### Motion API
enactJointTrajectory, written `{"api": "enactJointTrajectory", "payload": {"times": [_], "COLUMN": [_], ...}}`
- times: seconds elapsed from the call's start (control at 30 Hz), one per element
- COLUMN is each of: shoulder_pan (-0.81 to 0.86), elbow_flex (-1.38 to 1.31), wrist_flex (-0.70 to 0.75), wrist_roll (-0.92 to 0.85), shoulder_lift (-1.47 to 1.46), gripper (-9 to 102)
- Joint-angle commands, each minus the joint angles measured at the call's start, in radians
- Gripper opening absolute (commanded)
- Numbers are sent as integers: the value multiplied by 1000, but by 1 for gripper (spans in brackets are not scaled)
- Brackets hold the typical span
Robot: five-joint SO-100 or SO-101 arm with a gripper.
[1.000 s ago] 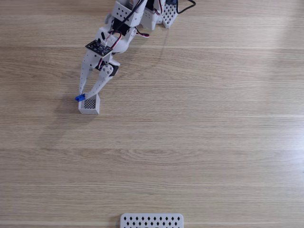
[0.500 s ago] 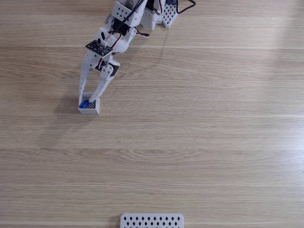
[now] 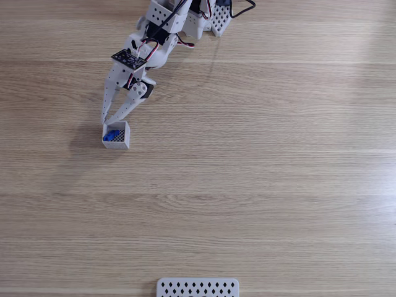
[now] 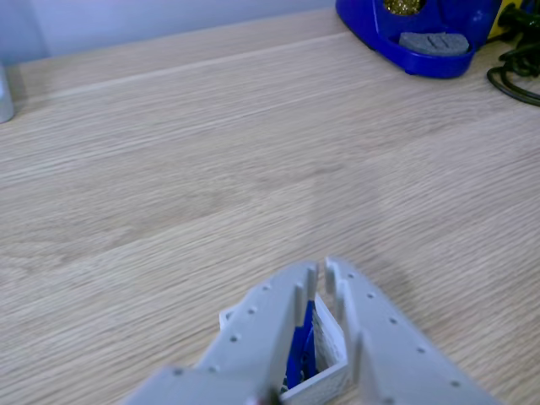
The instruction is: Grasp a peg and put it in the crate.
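The peg (image 3: pixel 111 135) is a small bright blue piece lying inside the crate (image 3: pixel 124 142), a little white open-topped box with a dotted mesh floor, at the left of the fixed view. My gripper (image 3: pixel 106 121) hovers just above the crate's far rim, its white fingers closed to a point with nothing between them. Seen from behind the fingers in the other view, my gripper (image 4: pixel 321 268) has its tips nearly touching. Below them the peg (image 4: pixel 297 350) shows blue within the crate (image 4: pixel 331 381).
The arm's base (image 3: pixel 185 15) stands at the top edge of the wooden table. A flat white panel with diamond-shaped holes (image 3: pixel 198 288) lies at the bottom edge. A blue device (image 4: pixel 422 34) and a black cable (image 4: pixel 515 80) sit far back right.
A second ago the gripper held the peg at the crate's rim. It opened, the peg dropped into the crate, and the fingers have since closed and risen slightly.
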Motion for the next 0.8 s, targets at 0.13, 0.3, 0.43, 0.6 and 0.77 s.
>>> {"api": "enactJointTrajectory", "payload": {"times": [0.13,0.3,0.43,0.6,0.77], "shoulder_pan": [-75,-212,-357,-503,-552], "elbow_flex": [-86,-86,-86,-67,63], "wrist_flex": [43,290,571,888,1075], "wrist_roll": [-2,12,12,12,-3], "shoulder_lift": [183,367,554,772,1003], "gripper": [-1,-1,-1,-1,-1]}}
